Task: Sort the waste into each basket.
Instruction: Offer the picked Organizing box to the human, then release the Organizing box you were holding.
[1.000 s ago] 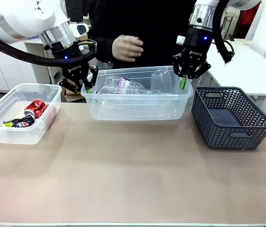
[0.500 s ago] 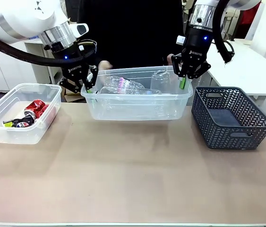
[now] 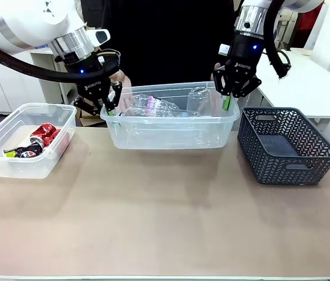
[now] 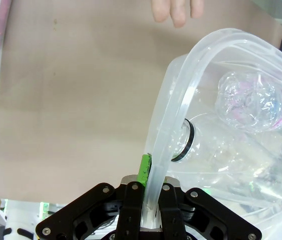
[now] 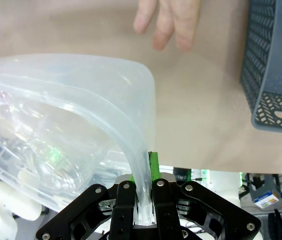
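Note:
A clear basket is held up over the middle of the table's far side, with clear plastic bottles lying inside. My left gripper is shut on its left rim, my right gripper on its right rim. In the left wrist view the rim runs down between my gripper fingers, beside crumpled bottles. The right wrist view has the rim pinched in my gripper. A second clear basket at the left holds red cans.
A dark grey lattice basket sits right of the middle tub, close to my right gripper. The person stands behind the tub, one hand near its left end and one hand near its right end. Bare table lies in front.
The person's hand has dropped from above the tub's middle to behind its left end, and another hand now shows by the right end. Both grippers and the tub stay put.

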You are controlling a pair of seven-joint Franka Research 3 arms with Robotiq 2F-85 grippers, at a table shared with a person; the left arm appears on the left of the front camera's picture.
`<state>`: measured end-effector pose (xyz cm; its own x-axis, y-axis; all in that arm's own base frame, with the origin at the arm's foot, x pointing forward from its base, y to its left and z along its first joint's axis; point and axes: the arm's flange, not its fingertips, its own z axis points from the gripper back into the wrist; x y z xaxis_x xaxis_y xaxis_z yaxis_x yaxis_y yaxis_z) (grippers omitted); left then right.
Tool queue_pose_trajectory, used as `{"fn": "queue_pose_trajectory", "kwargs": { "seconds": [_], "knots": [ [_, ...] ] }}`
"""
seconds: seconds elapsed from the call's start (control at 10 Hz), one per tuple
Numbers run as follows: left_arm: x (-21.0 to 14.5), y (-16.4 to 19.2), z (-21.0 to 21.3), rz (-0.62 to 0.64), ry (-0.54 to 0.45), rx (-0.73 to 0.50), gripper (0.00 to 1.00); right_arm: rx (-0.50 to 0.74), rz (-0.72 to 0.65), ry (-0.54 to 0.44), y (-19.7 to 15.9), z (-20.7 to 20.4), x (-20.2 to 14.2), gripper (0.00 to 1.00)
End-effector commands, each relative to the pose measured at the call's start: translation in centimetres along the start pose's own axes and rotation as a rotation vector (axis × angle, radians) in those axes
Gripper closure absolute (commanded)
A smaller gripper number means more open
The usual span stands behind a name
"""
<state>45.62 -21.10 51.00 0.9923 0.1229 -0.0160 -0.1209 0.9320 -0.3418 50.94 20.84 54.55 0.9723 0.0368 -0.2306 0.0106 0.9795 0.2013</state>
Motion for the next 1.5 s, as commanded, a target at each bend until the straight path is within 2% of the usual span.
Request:
{"fn": "queue_pose_trajectory", "kwargs": {
  "seconds": [0.0, 0.2, 0.6, 0.8, 0.9, 1.0, 1.4],
  "knots": [
    [2.3, -0.4, 1.3, 0.0, -0.033, -0.035, 0.96, -0.002, 0.04, 0.021, 0.1, 1.8, 2.3, 0.95],
    [7.5, -1.3, 2.7, 0.037, -0.112, -0.064, 0.96, -0.023, 0.075, 0.045, -0.2, 4.5, 6.8, 0.95],
    [13.6, -1.6, 0.8, 0.033, -0.089, -0.065, 0.96, 0.017, 0.081, 0.103, -2.4, 4.5, 13.0, 0.95],
    [15.7, -1.4, -0.9, 0.078, -0.063, -0.073, 0.96, 0.03, 0.059, 0.134, -3.5, 3.2, 15.2, 0.95],
    [16.0, -1.0, -1.6, 0.093, -0.041, -0.073, 0.96, 0.028, 0.039, 0.062, -2.4, 2.4, 12.7, 0.95],
    [13.3, -1.8, -1.7, 0.014, -0.017, -0.055, 0.96, 0.028, 0.039, 0.062, -2.4, 2.4, 12.7, 0.95],
    [13.3, -1.8, -1.7, 0.014, -0.017, -0.055, 0.96, 0.028, 0.039, 0.062, -2.4, 2.4, 12.7, 0.95]
  ]
}}
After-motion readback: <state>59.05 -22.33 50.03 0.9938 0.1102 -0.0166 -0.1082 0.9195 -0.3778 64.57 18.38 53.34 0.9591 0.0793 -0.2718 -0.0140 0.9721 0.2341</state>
